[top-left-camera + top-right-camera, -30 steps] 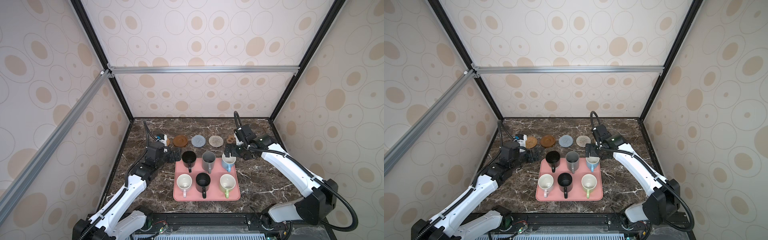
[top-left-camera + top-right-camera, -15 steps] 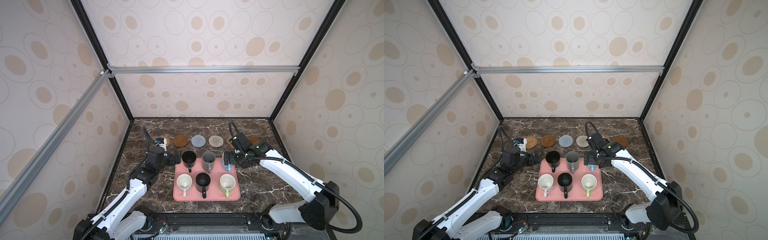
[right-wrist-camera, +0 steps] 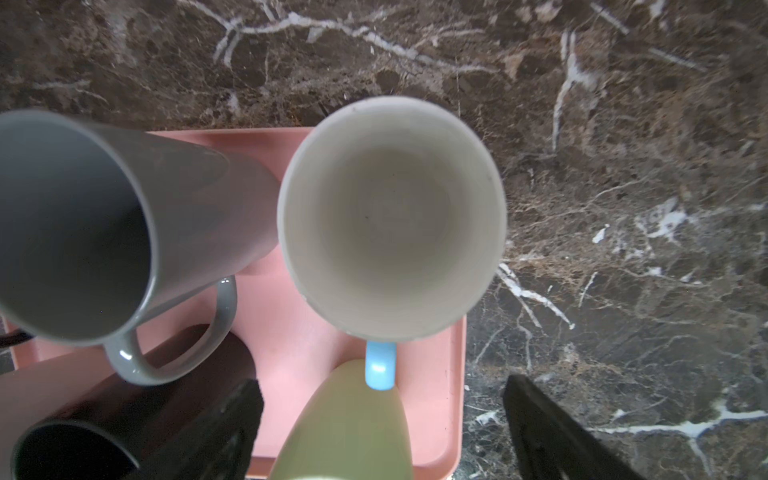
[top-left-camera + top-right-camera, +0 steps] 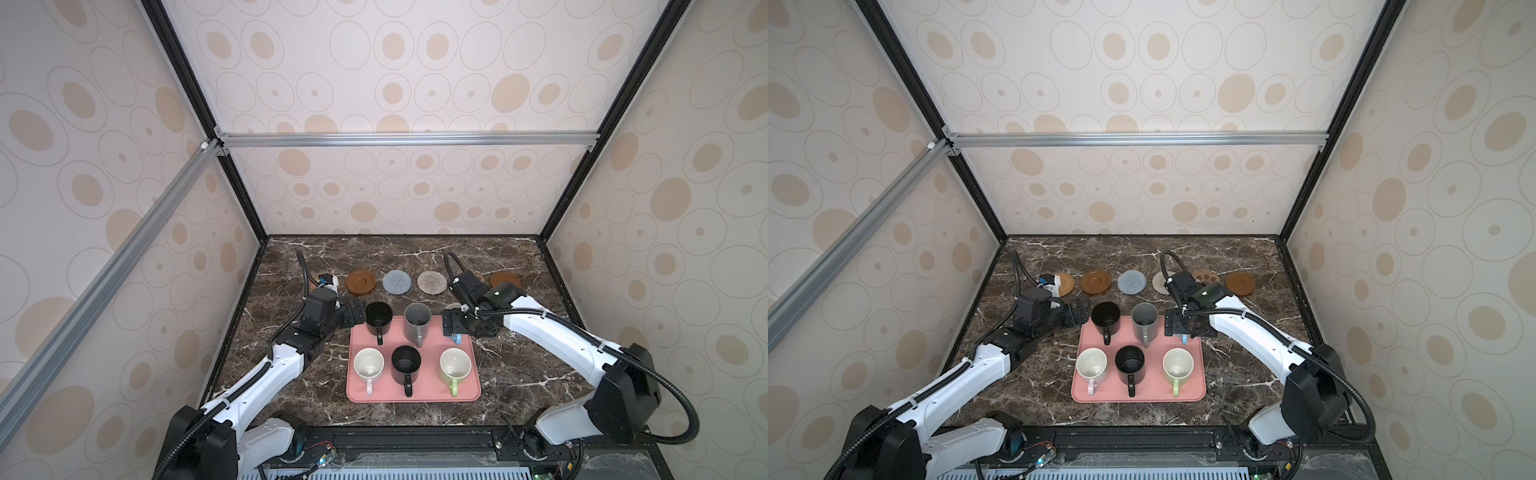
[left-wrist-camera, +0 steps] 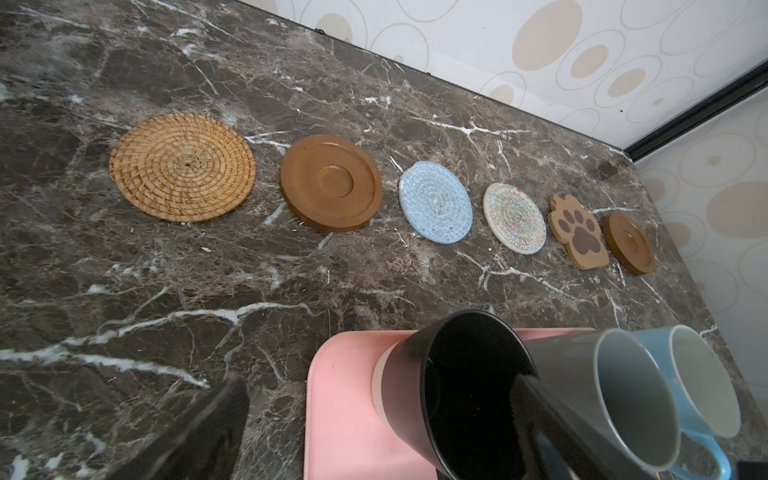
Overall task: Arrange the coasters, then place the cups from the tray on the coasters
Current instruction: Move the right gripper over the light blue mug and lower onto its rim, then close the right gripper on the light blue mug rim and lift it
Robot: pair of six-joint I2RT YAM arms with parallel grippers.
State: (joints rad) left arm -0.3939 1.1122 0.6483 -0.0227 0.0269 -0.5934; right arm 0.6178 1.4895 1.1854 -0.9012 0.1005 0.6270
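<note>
The left arm point(image 4: 266, 374) and right arm point(image 4: 552, 332) are white with black joints and bendy black cables point(image 4: 696, 419). The left claw point(image 4: 357, 318) and right claw point(image 4: 451, 328) are black too.

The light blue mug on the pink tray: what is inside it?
Nothing: the right wrist view looks straight into the light blue mug and shows a bare white bottom. In both top views the right gripper hides most of it.

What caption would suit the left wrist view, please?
Six coasters in a row; black mug, grey mug and blue mug on the pink tray.
</note>
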